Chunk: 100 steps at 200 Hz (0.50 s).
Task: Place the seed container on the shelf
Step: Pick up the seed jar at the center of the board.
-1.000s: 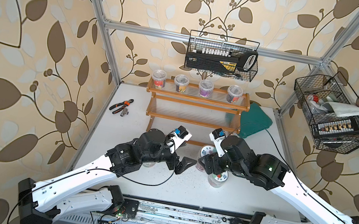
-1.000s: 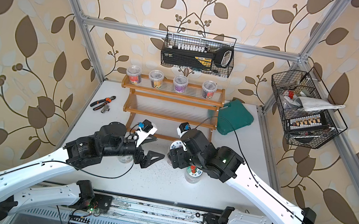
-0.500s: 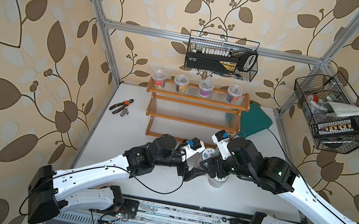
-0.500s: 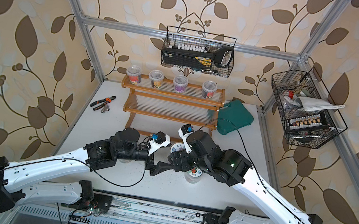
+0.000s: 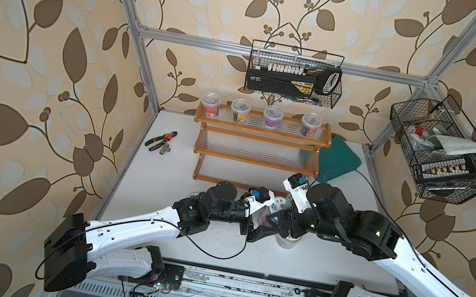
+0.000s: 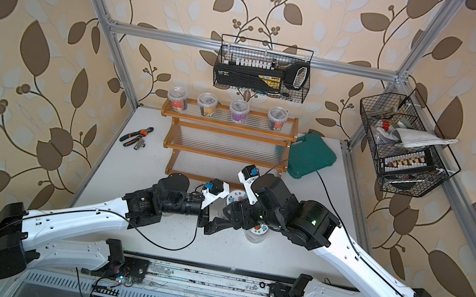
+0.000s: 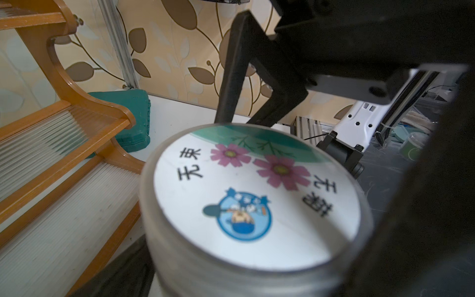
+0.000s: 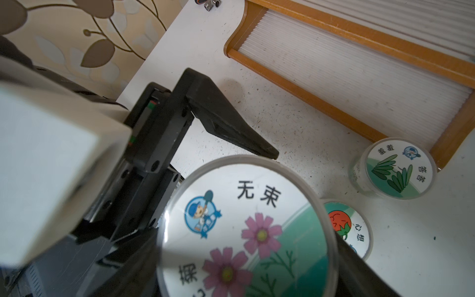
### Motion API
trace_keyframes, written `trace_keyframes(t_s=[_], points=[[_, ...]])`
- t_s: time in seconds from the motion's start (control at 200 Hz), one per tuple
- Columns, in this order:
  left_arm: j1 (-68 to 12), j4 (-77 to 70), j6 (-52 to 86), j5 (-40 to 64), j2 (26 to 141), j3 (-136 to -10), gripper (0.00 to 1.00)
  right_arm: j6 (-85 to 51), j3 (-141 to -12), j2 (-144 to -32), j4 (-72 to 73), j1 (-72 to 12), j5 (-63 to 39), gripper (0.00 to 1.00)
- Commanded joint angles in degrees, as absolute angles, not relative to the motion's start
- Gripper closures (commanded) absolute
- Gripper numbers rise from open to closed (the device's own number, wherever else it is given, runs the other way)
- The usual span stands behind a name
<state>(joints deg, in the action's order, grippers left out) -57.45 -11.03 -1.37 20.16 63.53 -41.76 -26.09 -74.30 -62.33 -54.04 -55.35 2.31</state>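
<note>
Seed container (image 8: 246, 231) held above white table (image 5: 162, 195), clamped at its sides by right gripper (image 5: 272, 221); left gripper (image 5: 259, 224) spread wide around it, one fingertip (image 8: 267, 153) near the rim. Shelf (image 5: 256, 160) front edge just beyond; four jars (image 5: 272, 118) on top tier, ribbed clear lower tiers open. Round lid (image 7: 252, 200): "无束", pink flowers, blue cartoon badge. Frame orange-brown wood. Leaf-label jar (image 8: 393, 169) stands at the shelf's corner.
</note>
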Motion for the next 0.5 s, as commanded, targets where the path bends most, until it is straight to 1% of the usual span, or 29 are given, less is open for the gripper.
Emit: trace_keyframes(t_s=[0.0, 0.345, 0.385, 0.495], points=[[-58.0, -16.9, -1.1, 22.3, 64.0, -41.6, 0.02, -26.1, -75.8, -61.6, -52.7, -55.1, 1.5, 0.4], [-58.3, -21.3, -0.3, 22.1, 65.2, -40.8, 0.02, -25.9, -75.6, -62.0, -52.3, -55.1, 1.3, 0.4], [-58.3, -21.7, -0.2, 22.3, 65.2, -40.7, 0.05, -25.8, -75.5, -62.1, -52.1, -55.1, 1.2, 0.4], [-58.3, -22.2, 0.2, 22.3, 65.3, -40.8, 0.19, -25.7, -75.2, -62.1, -51.8, -55.1, 1.3, 0.39]])
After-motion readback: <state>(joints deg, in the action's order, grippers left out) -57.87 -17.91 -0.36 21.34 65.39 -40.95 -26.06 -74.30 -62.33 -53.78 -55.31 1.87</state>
